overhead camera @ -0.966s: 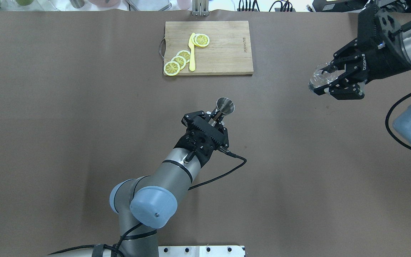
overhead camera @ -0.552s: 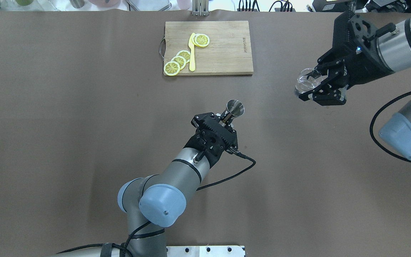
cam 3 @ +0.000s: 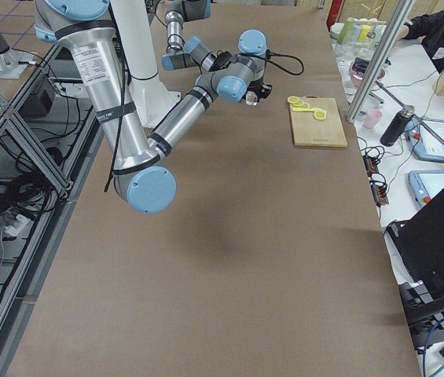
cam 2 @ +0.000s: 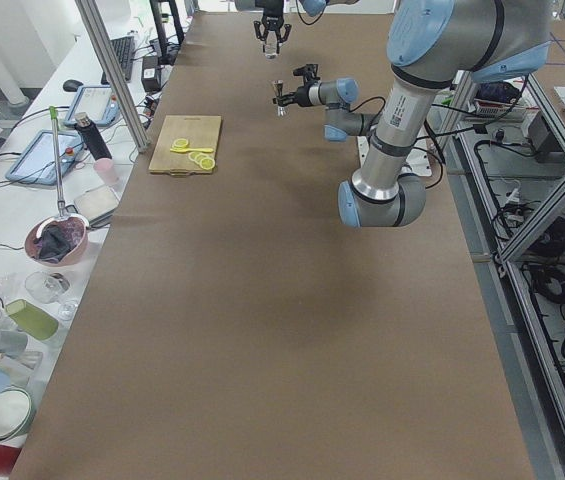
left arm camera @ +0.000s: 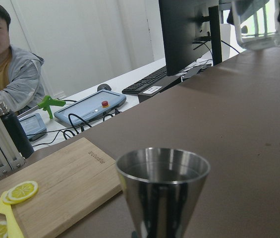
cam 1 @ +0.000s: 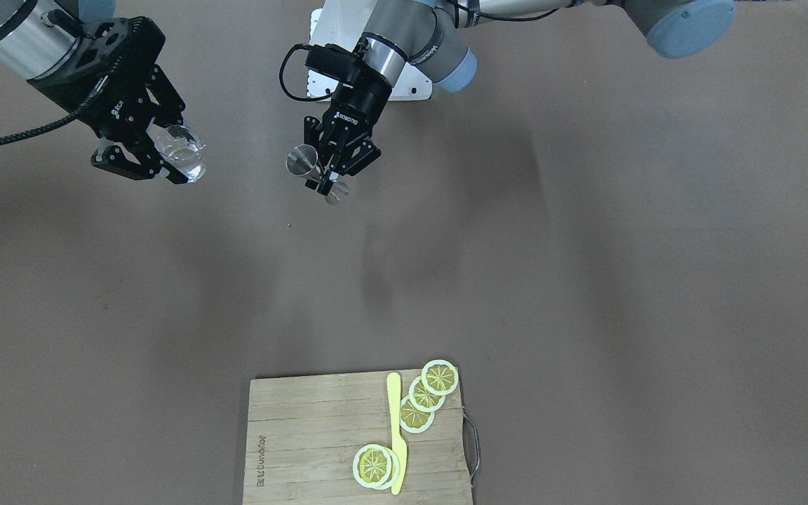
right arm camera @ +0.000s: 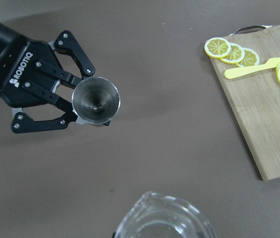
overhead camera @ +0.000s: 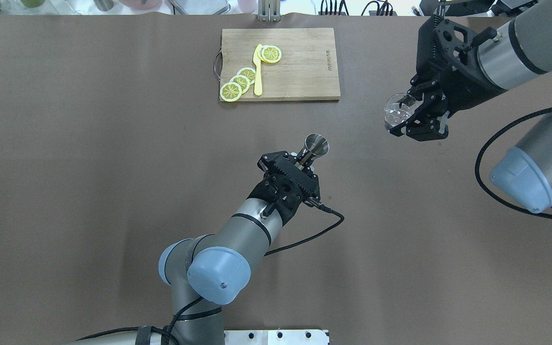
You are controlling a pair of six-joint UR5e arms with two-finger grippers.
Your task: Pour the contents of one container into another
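Note:
A steel jigger (overhead camera: 316,144) is tilted above the table's middle, my left gripper (overhead camera: 301,161) shut on its lower half. In the right wrist view the jigger (right arm camera: 96,100) shows its open mouth and looks empty. My right gripper (overhead camera: 404,115) is shut on a clear glass cup (overhead camera: 395,111) with a little clear liquid, held in the air to the jigger's right and well apart from it. In the front-facing view the glass (cam 1: 181,151) sits left of the jigger (cam 1: 302,161). The left wrist view shows the jigger (left arm camera: 162,183) close up and the glass (left arm camera: 261,25) at top right.
A wooden cutting board (overhead camera: 300,62) lies at the table's far middle, with several lemon slices (overhead camera: 240,81) and a yellow plastic knife (overhead camera: 257,69) on it. Bowls, bottles and tablets stand beyond the table's far edge. Brown table surface surrounds both arms.
My right arm has carried the glass leftwards, closer to the jigger. The left arm shifted the jigger slightly right at first, then held still.

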